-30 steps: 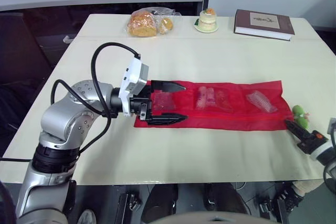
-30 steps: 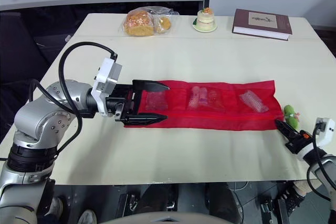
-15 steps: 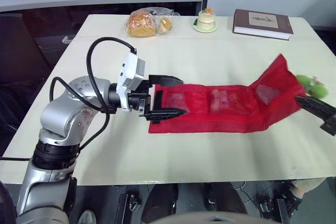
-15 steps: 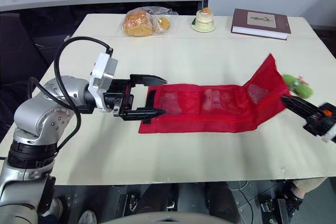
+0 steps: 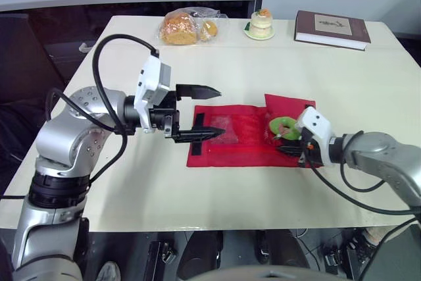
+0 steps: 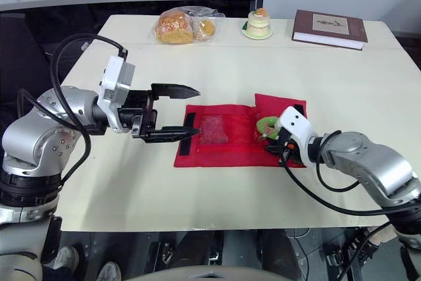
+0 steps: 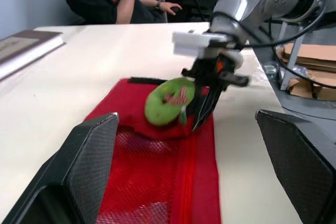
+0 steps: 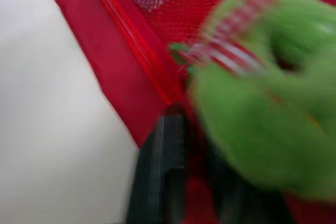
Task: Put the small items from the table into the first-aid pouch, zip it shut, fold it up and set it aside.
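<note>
Pouch (image 5: 230,137) lies mid-table (image 5: 197,189), long axis left-right, its right end folded back over the middle — one pouch, one green ring (image 5: 281,126) on the fold. Right gripper (image 5: 286,150) is pinched on that folded end; left gripper (image 5: 220,111) is spread wide at the left end. Far edge — one book (image 5: 332,29), one bread bag (image 5: 187,27), one cake (image 5: 261,23).

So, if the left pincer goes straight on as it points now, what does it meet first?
Probably the right pincer or its wrist, just behind the green ring toy on the folded red pouch; height unclear.
</note>
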Robot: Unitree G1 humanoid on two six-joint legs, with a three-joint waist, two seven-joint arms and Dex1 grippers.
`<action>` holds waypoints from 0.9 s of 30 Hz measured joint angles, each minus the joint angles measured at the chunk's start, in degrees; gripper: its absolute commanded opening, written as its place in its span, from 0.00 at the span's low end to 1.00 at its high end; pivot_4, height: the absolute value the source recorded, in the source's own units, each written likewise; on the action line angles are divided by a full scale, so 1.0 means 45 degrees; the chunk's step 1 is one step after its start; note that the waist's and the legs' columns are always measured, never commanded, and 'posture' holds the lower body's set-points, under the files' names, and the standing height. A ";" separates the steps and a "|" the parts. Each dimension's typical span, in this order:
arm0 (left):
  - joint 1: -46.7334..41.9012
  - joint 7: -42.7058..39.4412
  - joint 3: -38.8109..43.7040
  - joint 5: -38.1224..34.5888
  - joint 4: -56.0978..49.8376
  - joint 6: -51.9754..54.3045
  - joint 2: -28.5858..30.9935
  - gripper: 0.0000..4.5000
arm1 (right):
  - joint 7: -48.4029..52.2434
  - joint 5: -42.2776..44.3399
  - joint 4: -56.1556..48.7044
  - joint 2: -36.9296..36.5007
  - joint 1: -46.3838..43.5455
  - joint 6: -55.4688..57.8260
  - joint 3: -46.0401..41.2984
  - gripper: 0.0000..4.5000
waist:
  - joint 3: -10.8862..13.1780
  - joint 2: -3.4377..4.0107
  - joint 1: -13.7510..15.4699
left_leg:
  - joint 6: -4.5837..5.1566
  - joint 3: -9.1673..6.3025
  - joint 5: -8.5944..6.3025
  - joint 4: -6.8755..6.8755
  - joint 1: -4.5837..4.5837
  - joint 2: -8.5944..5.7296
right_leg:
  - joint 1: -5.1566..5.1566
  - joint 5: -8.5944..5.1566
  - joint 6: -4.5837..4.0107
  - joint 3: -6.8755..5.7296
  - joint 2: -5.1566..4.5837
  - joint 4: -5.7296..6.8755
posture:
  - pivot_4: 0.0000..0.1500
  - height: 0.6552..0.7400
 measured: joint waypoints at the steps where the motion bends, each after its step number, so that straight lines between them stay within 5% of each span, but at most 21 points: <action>1: 0.0091 0.0102 0.0047 -0.0036 -0.0132 0.0096 -0.0001 1.00 | 0.0090 0.0044 -0.0122 0.0102 0.0152 -0.0169 -0.0084 0.52 | 0.0001 0.0001 0.0037 | 0.0000 -0.0006 0.0000 0.0000 0.0001 0.0000 | -0.0002 0.0015 0.0025 -0.0005 0.0000 0.0007 | 1.00 0.87; 3: 0.0173 0.0197 0.0150 -0.0178 -0.0185 0.0183 -0.0010 1.00 | 0.0278 0.0129 -0.0279 0.0094 0.0379 -0.0215 -0.0342 0.60 | 0.0001 0.0000 0.0078 | 0.0000 -0.0015 0.0000 0.0000 -0.0001 0.0001 | -0.0001 0.0015 0.0024 -0.0014 0.0000 0.0006 | 1.00 0.87; 4: 0.0280 0.0326 0.0368 -0.0359 -0.0219 0.0347 -0.0010 1.00 | 0.0491 0.0258 -0.0421 0.0035 0.0634 -0.0231 -0.0768 0.77 | 0.0001 0.0000 0.0085 | 0.0000 -0.0017 0.0000 0.0000 -0.0001 0.0001 | 0.0002 0.0014 0.0024 -0.0016 -0.0002 0.0005 | 1.00 0.87; 5: 0.0578 0.0565 0.0598 -0.0692 -0.0349 0.0624 -0.0028 1.00 | 0.1263 0.0885 -0.0770 -0.0396 0.1464 -0.0451 -0.1944 0.78 | 0.0000 0.0003 0.0091 | 0.0002 -0.0012 -0.0001 0.0001 0.0003 -0.0004 | 0.0007 0.0013 0.0022 -0.0012 -0.0009 0.0002 | 1.00 0.87; 7: 0.1129 0.0810 0.0873 -0.0896 -0.0323 0.0950 -0.0038 1.00 | 0.2002 0.1160 -0.0892 -0.0988 0.2096 -0.0685 -0.3079 0.98 | 0.0004 -0.0005 0.0063 | 0.0003 -0.0010 -0.0002 0.0001 0.0005 0.0000 | 0.0010 0.0013 0.0023 -0.0012 -0.0008 -0.0001 | 1.00 0.87; 17: 0.3969 0.3913 0.1552 -0.1387 0.0485 0.3711 -0.0776 1.00 | 0.4753 0.1595 -0.0992 -0.1449 0.3371 -0.3551 -0.6715 0.99 | 0.0007 -0.0009 0.0041 | 0.0001 -0.0009 -0.0002 0.0000 0.0024 0.0022 | 0.0012 0.0012 0.0045 -0.0015 0.0001 0.0010 | 1.00 0.87; 27: 0.4644 0.7113 0.3062 -0.2893 0.0977 0.6139 -0.2209 1.00 | 0.5361 0.2702 -0.0904 -0.1697 0.2212 -0.3556 -0.6881 0.99 | 0.0008 -0.0014 0.0074 | -0.0001 -0.0023 -0.0001 0.0007 0.0024 0.0011 | 0.0019 -0.0004 -0.0020 -0.0036 -0.0034 0.0014 | 1.00 0.87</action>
